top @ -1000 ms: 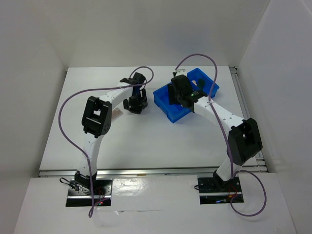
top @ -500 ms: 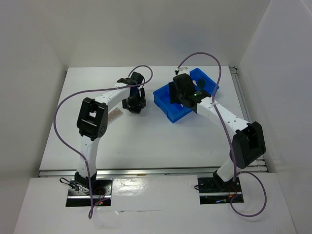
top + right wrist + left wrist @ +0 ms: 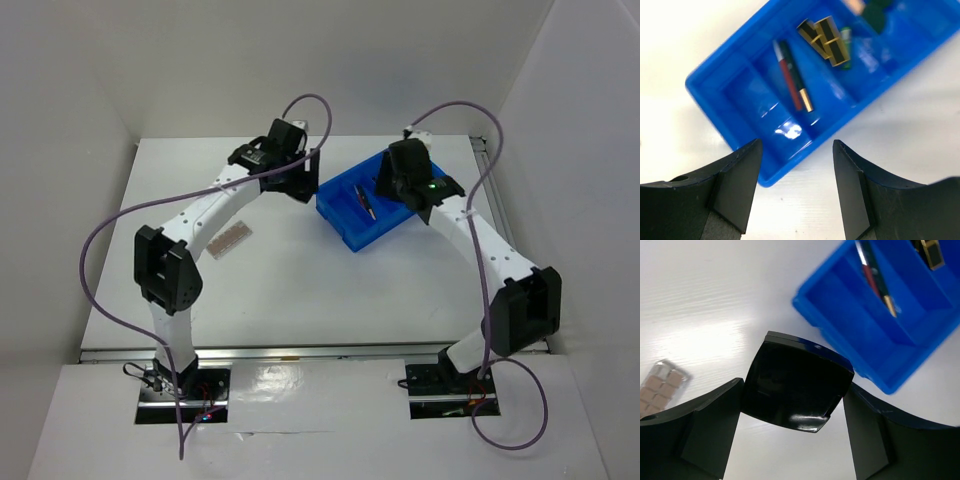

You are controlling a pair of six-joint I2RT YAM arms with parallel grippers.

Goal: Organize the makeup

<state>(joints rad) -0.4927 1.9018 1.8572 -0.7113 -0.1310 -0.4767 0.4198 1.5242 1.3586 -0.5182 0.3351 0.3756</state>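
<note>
**Left wrist view, far left.** The glitter strip (image 3: 662, 387) lies flat on the desk (image 3: 715, 300), to the left of the left claw (image 3: 795, 402) and apart from it. It is not yet sorted.

**Centre.** Your left claw is pinching the black square compact (image 3: 796, 382), with one finger (image 3: 710, 435) against each of two opposite sides. The case is tilted and appears to be lifted off the desk.

**Ahead and to the right of this claw.** The blue tray (image 3: 862, 360) stands with its near corner just beside the compact. The pencils (image 3: 874, 276) lie together in one of its compartments.

**Right wrist view.** The right claw (image 3: 796, 165) is spread and holds nothing, and it hangs over the tray's near end. Ahead of it are the pencils, and beyond them the lipsticks (image 3: 824, 39) sit with the green tube (image 3: 846, 36) in the next compartment.

**Hazards, as judged from here.**
- The compact is glossy and gripped only by its edges, so a quick swing may let it swivel or slip out.
- If you carry it low, it could catch the tray's rim and shove or tip the tray.
- The compartments look narrow, so a tilted release may leave the compact propped on a divider or on the pencils.
- Both claws are near the same tray, so converging paths risk a collision. Draw the right claw aside before you bring the compact in.
</note>
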